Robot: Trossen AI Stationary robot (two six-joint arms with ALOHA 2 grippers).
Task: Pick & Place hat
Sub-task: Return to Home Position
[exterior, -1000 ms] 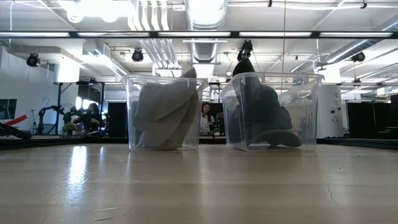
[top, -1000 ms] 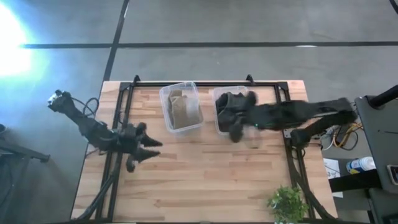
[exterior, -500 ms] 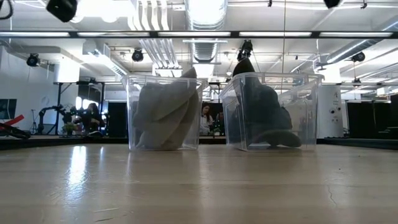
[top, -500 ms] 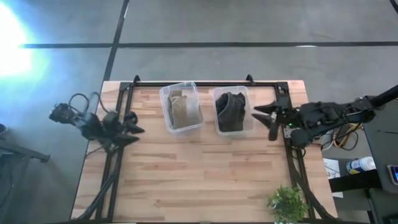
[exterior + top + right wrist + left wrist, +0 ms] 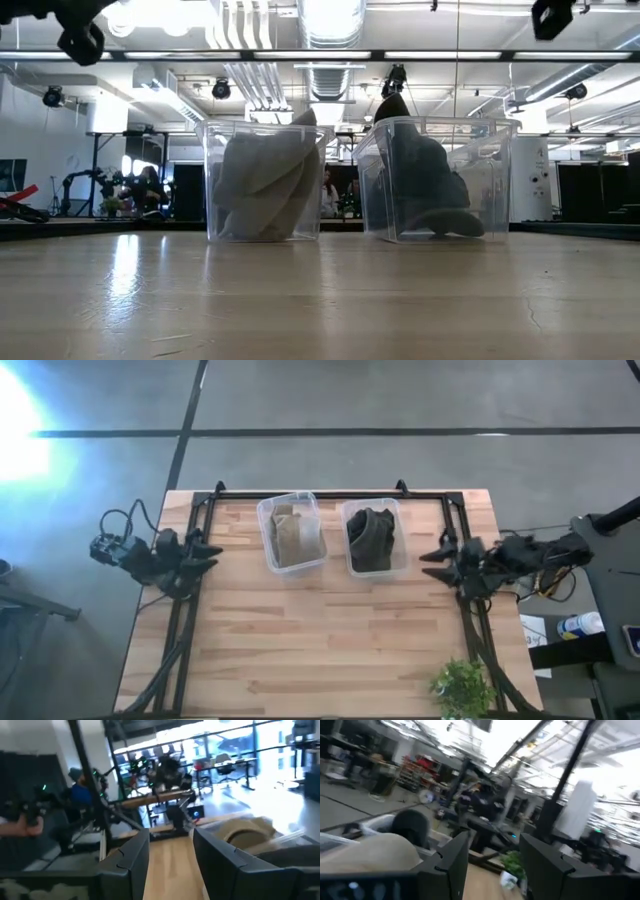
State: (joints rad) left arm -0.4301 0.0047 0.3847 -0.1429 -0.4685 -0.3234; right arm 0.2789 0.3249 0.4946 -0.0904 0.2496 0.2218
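Two clear plastic bins stand on the wooden table near its far edge. The left bin (image 5: 291, 532) holds a tan hat (image 5: 265, 185). The right bin (image 5: 374, 538) holds a dark hat (image 5: 420, 185) that leans against the bin walls with its brim on the bottom. My left gripper (image 5: 207, 553) hovers open at the table's left edge, raised, pointing toward the bins. My right gripper (image 5: 435, 556) hovers open near the table's right edge, to the right of the dark hat's bin. Both wrist views show spread fingers (image 5: 445, 865) (image 5: 220, 860) with nothing between them.
A small potted plant (image 5: 462, 685) stands at the table's near right corner. A black frame rail (image 5: 310, 494) runs along the far edge and down both sides. The near half of the tabletop (image 5: 320, 640) is bare wood. People and equipment show in the room behind.
My right gripper has drawn back from above the dark hat's bin toward the table's right edge. My left gripper has pulled away from the table's middle-left toward the left and far edges. Both hats have stayed in their bins.
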